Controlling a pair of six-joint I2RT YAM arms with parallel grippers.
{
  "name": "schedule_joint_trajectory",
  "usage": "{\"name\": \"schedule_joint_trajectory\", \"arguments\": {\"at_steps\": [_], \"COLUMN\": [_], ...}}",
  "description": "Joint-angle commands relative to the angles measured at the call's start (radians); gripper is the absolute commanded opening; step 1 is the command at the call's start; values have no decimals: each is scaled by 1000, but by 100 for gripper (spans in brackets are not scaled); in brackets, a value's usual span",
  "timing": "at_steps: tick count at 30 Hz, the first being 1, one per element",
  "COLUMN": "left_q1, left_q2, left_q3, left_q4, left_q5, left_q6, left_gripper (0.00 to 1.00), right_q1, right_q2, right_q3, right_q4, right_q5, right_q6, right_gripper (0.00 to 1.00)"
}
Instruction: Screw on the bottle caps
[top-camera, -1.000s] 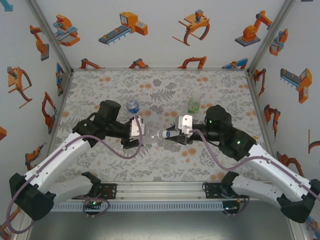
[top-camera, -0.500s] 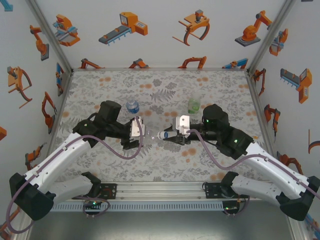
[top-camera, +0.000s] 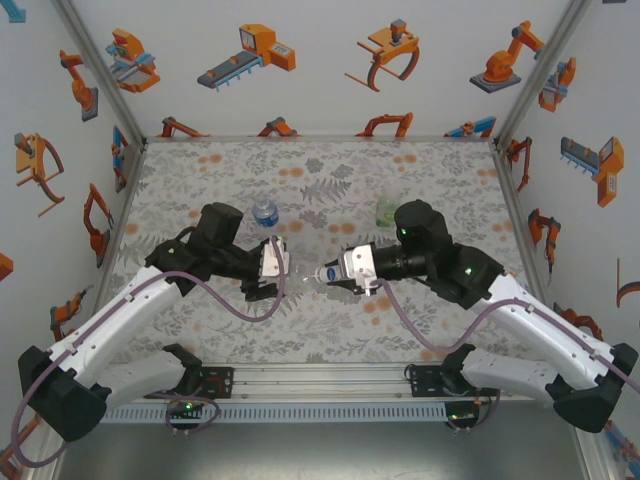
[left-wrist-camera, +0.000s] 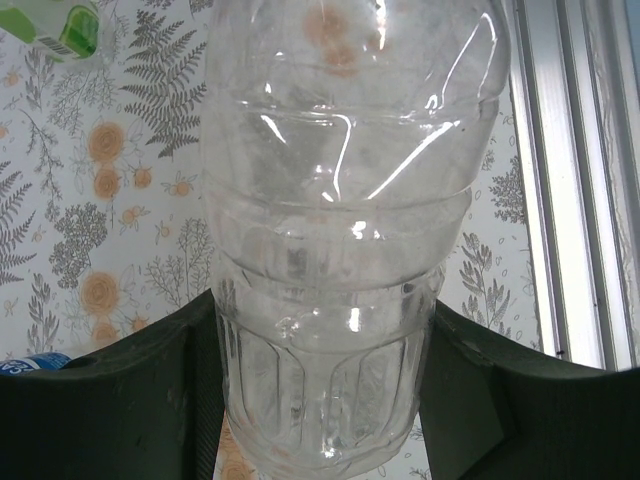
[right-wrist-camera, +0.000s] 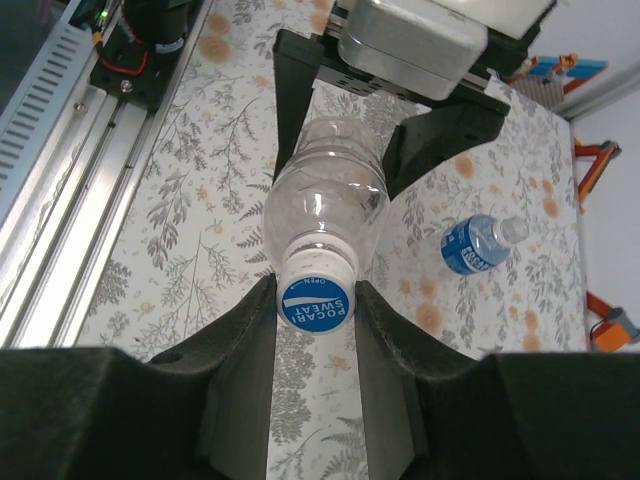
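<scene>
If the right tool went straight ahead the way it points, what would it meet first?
The clear bottle: the right tool is shut on the cap at its mouth, so the bottle lies directly ahead, with the left tool gripping its body just beyond.

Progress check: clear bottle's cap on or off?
On: the round blue plastic cap sits on the mouth of the colourless plastic bottle, in the right end effector. Tightness: cannot tell.

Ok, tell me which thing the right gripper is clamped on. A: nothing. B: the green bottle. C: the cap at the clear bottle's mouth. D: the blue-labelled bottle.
C: the right gripper pinches the cap sitting on the neck of the clear bottle, which the left gripper holds.
</scene>
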Motion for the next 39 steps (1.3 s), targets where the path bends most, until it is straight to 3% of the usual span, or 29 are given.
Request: {"name": "schedule_joint_trajectory", "arguments": {"at_steps": [1,8,22,27,34,39], "left_q1": [-6,-7,-7,-7,-7,-6], "left_q2": [-7,7,20,6,-17,-30], "left_q3": [15,32,44,32,0,-31], "left_q4": [-9,-33,-63,-44,14,84], "left_q5": [87,119,140,124,108,113], "left_q6": [32,41,67,64,39,1], "left_gripper": [0,0,0,0,0,0], "right_q1": [11,41,67,68,68,68], "right_q2": [18,42,42,8,-77,-119], "right_q3": [28,34,-19,-87,-266,-398], "right_q4": [-64,-113,-42,59,381,660], "right_q5": [-53,-35,20,69,91,213], "right_q6": [-176,-383,-465,-235,279,650], "right_gripper": [0,0,0,0,0,0]}}
